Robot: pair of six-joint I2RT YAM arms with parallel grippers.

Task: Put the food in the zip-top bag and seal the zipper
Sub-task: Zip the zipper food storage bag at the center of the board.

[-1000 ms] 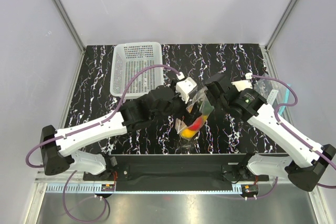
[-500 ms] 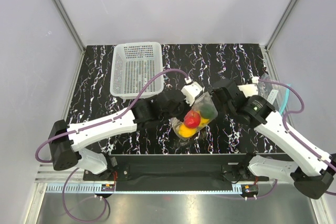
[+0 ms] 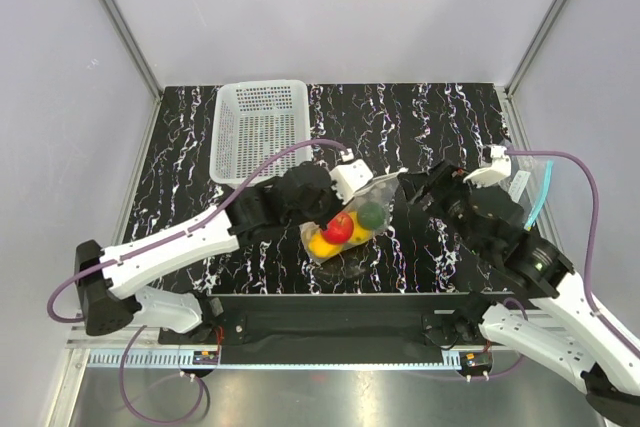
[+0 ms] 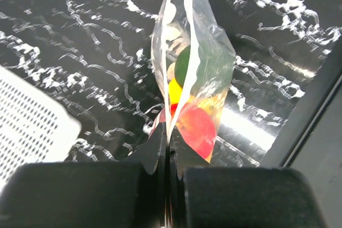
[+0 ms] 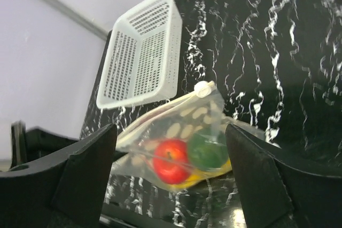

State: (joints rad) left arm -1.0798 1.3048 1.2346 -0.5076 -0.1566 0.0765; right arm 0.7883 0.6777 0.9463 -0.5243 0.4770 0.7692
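The zip-top bag (image 3: 350, 225) is a clear dotted pouch at the table's middle front. The food is inside it: a red fruit (image 3: 338, 228), a dark green one (image 3: 373, 217) and yellow ones (image 3: 322, 244). My left gripper (image 3: 331, 209) is shut on the bag's edge (image 4: 169, 141), and the pouch (image 4: 193, 73) hangs from its fingers. The pale zipper (image 5: 160, 113) runs along the top to a white slider (image 5: 203, 88); whether it is sealed I cannot tell. My right gripper (image 3: 410, 192) stands open to the right, apart from the bag (image 5: 184, 145).
A white mesh basket (image 3: 258, 127) stands at the back left, also in the right wrist view (image 5: 141, 62). A clear bag with a teal strip (image 3: 535, 192) lies at the table's right edge. Grey walls close in the table.
The left gripper has shut on the bag's edge. The right gripper has let go, opened and drawn back to the right. The bag has shifted left.
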